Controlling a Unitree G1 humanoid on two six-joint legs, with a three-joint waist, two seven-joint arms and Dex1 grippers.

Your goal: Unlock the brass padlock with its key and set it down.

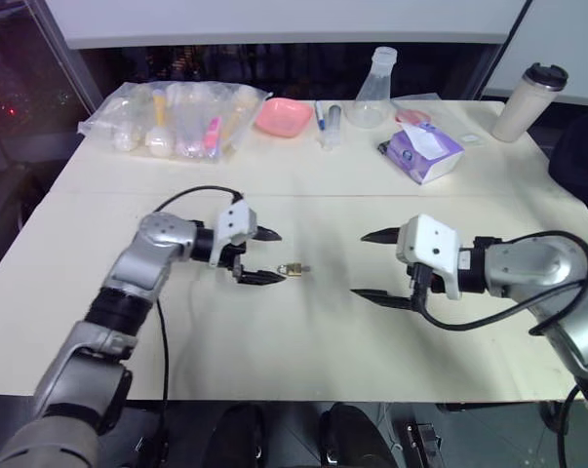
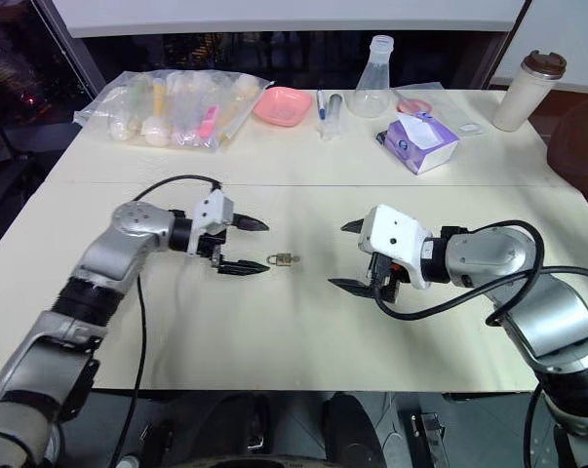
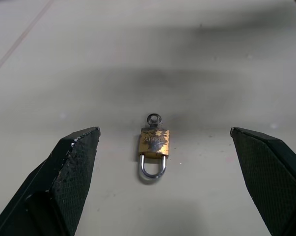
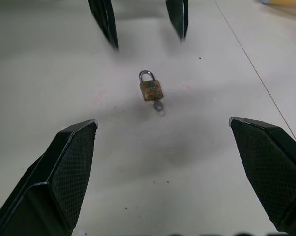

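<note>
Although the brass padlock [image 3: 153, 142] lies flat on the pale table [image 1: 303, 341] with nothing holding it, the wrist views leave it hard to say whether it has actually been unlocked: the silver shackle looks seated in both sides of the body, and the key [image 3: 153, 119] sits in the keyhole at the end away from the shackle, only its small ring head showing. So the setting-down part seems still to come; whether a turn of the key is left I cannot tell.

On the left, the left gripper [image 1: 257, 255] reaches in low over the table from a bent elbow, its wrist angled inward so that the fingers point toward the middle. Its jaws stand wide apart and hold nothing; the lower fingertip ends just beside the padlock without touching it, and the shackle end faces this gripper.

Between the two arms, near the table's centre, rests the padlock, much closer to the left gripper than to the right.

On the right, the right gripper [image 1: 383, 267] hovers a little above the surface, pointing back toward the padlock and slightly down, with its forearm coming in from the table's right edge. Its jaws are also spread fully and empty, well apart from the padlock.
</note>
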